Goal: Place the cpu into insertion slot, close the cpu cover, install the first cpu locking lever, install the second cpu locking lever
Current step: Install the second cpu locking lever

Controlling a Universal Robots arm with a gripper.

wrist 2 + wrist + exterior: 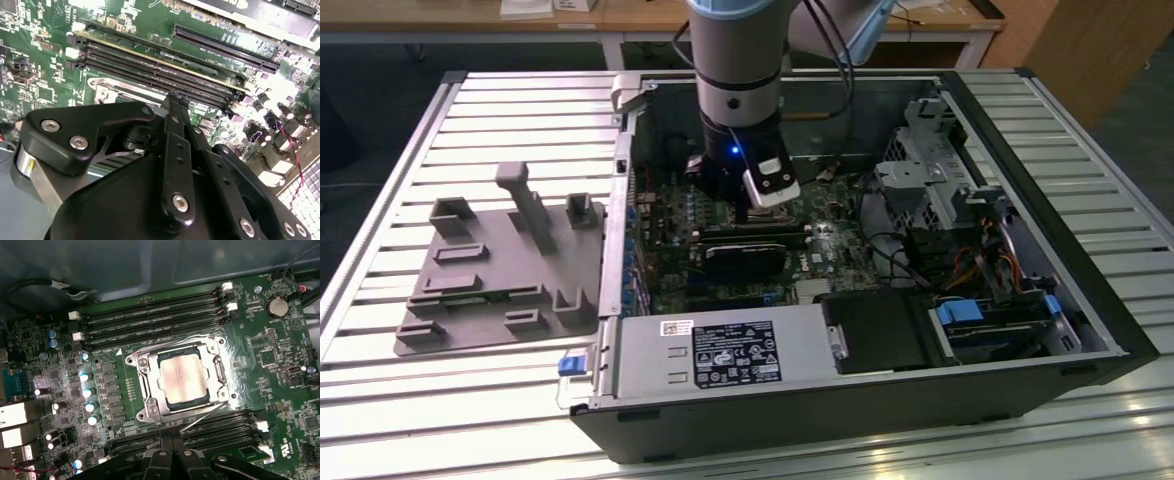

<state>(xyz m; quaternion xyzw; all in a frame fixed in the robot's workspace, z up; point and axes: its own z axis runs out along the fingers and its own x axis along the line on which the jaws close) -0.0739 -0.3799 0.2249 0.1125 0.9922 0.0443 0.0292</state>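
In the first wrist view the cpu (182, 380), a pale silver square, lies in the insertion slot (142, 413) on the green board. The silvery cpu cover (145, 382) lies flat around it as a frame. One thin locking lever (202, 416) sticks out at a slant from the slot's corner toward my gripper (172, 442). Another lever (170, 344) runs along the slot's far side. My gripper (172, 100) hovers just beside the slot, fingers together and holding nothing. In the exterior view the gripper (754, 218) reaches down into the open computer case.
Long black memory slots (150, 315) flank the socket on both sides, and a row of capacitors (87, 390) stands beside it. The case walls (620, 200), drive cage (921, 170) and power supply (720, 355) surround the board. A grey fixture (494, 270) sits on the slatted table at the exterior view's left.
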